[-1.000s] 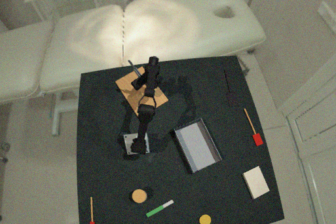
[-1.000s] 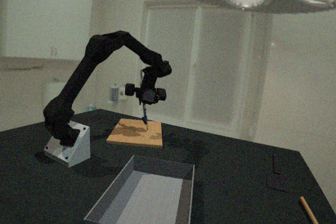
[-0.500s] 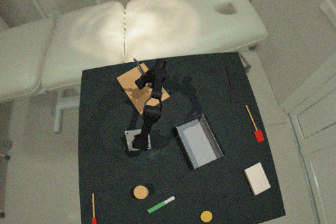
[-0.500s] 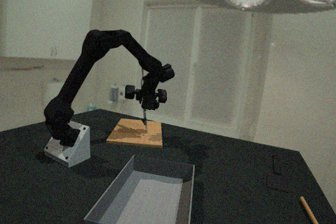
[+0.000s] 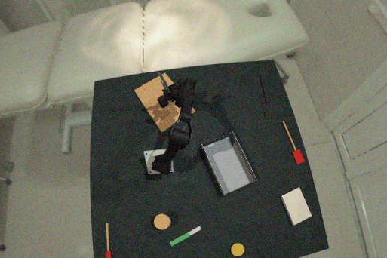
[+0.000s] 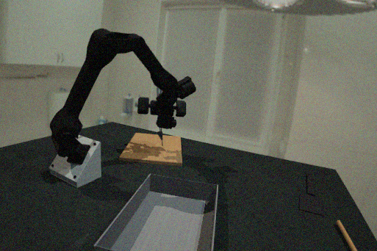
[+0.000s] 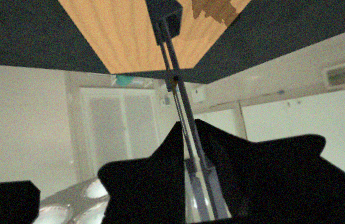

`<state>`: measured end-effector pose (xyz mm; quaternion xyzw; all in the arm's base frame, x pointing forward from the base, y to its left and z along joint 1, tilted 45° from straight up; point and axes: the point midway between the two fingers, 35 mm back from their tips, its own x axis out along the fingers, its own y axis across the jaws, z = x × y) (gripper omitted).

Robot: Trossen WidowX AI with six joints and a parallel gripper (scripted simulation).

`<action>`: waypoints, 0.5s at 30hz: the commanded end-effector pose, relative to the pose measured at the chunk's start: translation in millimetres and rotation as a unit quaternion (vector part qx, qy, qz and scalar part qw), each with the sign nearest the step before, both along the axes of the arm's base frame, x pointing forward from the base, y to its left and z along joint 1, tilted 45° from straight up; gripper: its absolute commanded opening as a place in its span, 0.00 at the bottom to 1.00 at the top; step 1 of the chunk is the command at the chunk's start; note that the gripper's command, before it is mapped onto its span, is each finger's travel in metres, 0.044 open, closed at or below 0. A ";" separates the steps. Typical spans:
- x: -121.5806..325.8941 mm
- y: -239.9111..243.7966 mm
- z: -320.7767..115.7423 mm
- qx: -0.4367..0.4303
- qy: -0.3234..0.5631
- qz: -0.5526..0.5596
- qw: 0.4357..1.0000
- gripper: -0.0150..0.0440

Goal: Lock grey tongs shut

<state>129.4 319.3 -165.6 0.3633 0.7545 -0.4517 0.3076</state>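
The grey tongs are held steeply, their arms close together and nearly parallel. The lower end is over the wooden board; whether it touches is unclear. A dark block sits at that end in the wrist view. I cannot tell for certain which end is the hinge, nor whether the lock is engaged. My gripper is shut on the tongs above the board. The roasting tin holds nothing.
The white arm base is between the board and a round tan disc. A green-and-white stick, a yellow disc, a white block and two red-ended sticks lie around the table.
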 end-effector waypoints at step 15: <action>-1.5 -6.9 12.7 0.057 0.012 -0.020 0.998 0.00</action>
